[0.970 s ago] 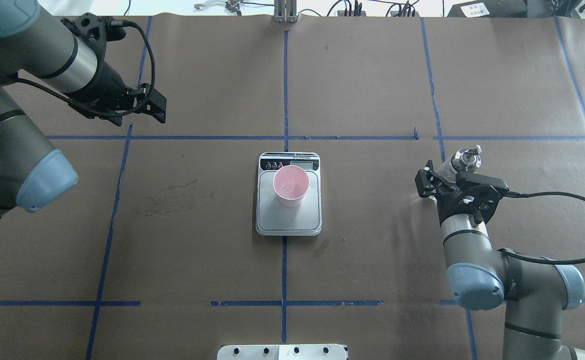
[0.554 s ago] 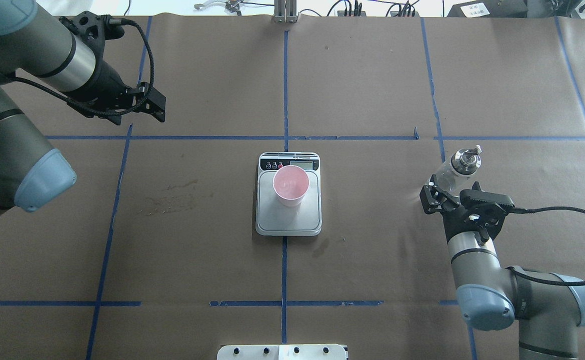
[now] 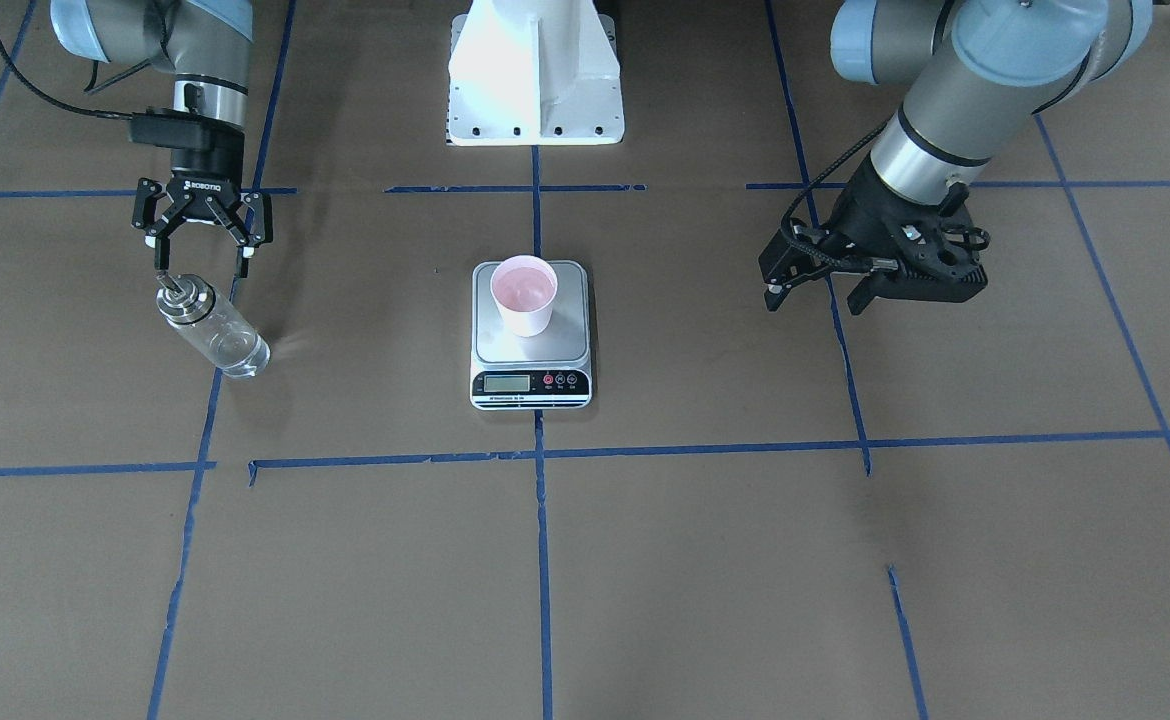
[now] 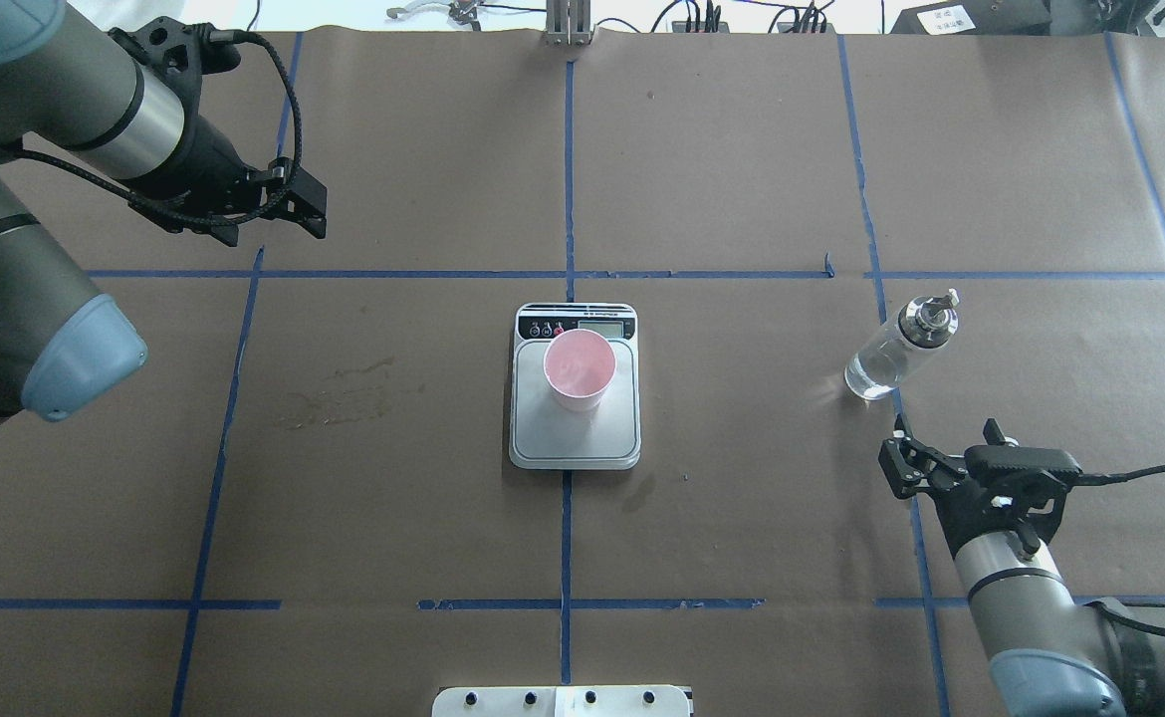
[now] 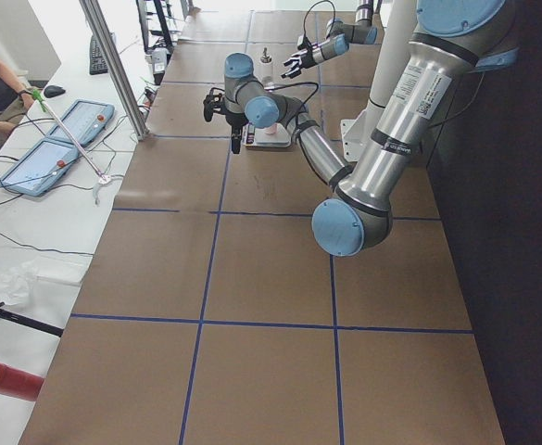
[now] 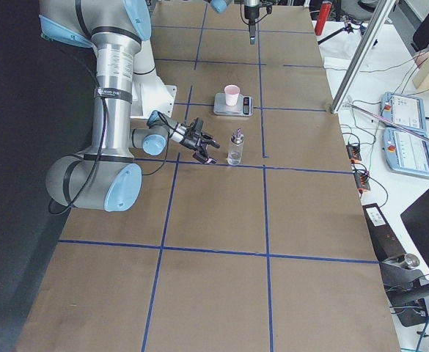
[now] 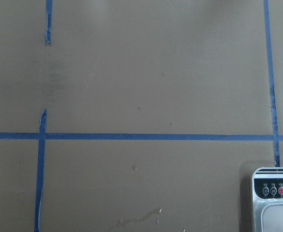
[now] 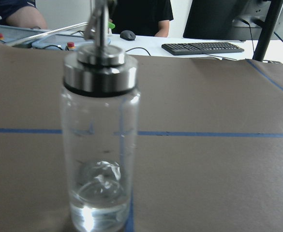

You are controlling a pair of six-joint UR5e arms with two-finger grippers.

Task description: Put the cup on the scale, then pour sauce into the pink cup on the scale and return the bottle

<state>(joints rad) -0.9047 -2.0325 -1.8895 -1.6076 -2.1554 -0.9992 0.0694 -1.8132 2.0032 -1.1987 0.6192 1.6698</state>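
Note:
The pink cup (image 4: 580,370) stands upright on the steel scale (image 4: 575,448) at the table's middle; it also shows in the front view (image 3: 523,292) on the scale (image 3: 530,352). The clear bottle (image 4: 891,354) with its silver collar stands upright on the table to the right, with a little clear liquid at its bottom (image 8: 100,145). My right gripper (image 4: 944,432) is open and empty, a short way back from the bottle (image 3: 213,330). My left gripper (image 4: 279,229) is open and empty, high over the far left, away from everything. A corner of the scale (image 7: 276,177) shows in the left wrist view.
Blue tape lines (image 4: 568,179) divide the brown paper-covered table into squares. A faint wet stain (image 4: 339,398) lies left of the scale. The robot's white base plate (image 4: 563,700) sits at the near edge. Operators' desks with keyboards (image 8: 204,47) lie beyond the far edge.
My right gripper, which stood around the bottle, has drawn back toward the robot's base and left the bottle standing alone. My left arm has barely moved.

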